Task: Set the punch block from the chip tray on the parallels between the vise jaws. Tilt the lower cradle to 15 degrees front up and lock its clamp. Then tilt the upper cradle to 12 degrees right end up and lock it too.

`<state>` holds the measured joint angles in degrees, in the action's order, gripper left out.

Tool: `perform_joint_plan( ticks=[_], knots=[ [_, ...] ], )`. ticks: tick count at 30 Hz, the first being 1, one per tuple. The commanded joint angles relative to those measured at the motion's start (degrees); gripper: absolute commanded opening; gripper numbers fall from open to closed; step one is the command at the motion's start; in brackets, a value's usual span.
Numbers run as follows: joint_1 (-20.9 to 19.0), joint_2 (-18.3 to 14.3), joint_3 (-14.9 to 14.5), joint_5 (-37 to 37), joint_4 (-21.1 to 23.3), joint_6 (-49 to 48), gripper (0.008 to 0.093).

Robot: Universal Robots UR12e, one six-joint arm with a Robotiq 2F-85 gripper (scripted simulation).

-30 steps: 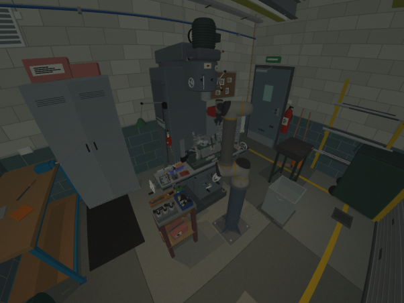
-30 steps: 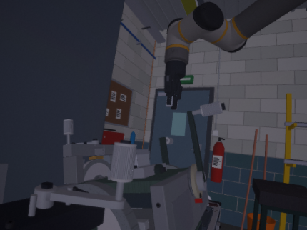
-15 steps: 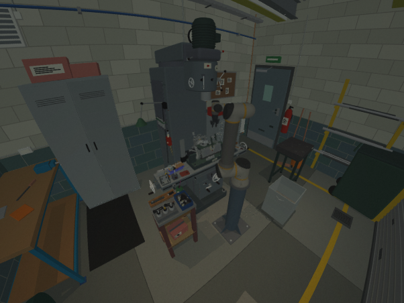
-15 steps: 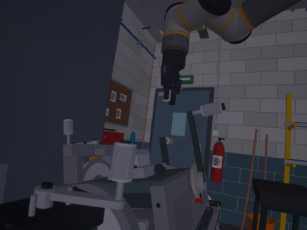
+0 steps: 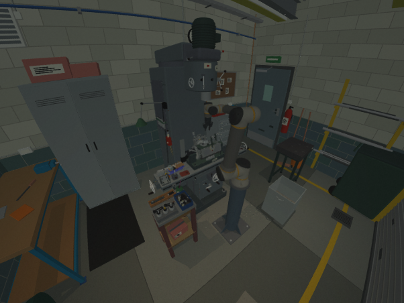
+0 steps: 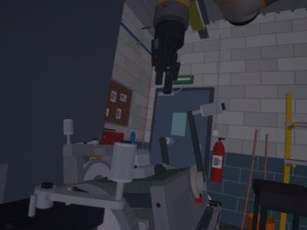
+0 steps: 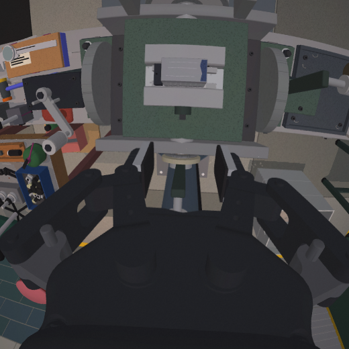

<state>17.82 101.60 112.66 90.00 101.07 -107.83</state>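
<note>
The punch block (image 7: 183, 72) is partly hidden between the two grey vise jaws (image 7: 184, 76), seen from above. It is a grey block with a blue end, lying on the parallels. The vise sits on the green cradle plate (image 7: 184, 79) of the tilting fixture (image 5: 206, 149). A dark clamp lever (image 7: 178, 183) with a light knob points out from the fixture's front. A second lever (image 6: 194, 143) stands up at the fixture's right end. My gripper (image 7: 183, 166) (image 6: 166, 80) hangs high above the fixture's front. It is open and holds nothing.
The mill's head (image 5: 203, 78) and column rise just behind my gripper. A crank handle (image 7: 53, 117) sticks out at the fixture's left. A cart (image 5: 172, 204) with trays and tools stands in front of the mill. A stool (image 5: 292, 150) and a white bin (image 5: 282, 199) stand to the right.
</note>
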Motion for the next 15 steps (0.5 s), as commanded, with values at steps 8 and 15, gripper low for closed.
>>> perform_joint_plan(
  ticks=[8, 15],
  knots=[
    [-7.0, 1.5, 1.1, 0.0, -0.3, 7.0, 0.053],
    [-12.7, 2.0, 1.5, 0.0, -0.5, 12.7, 0.053]
  ],
)
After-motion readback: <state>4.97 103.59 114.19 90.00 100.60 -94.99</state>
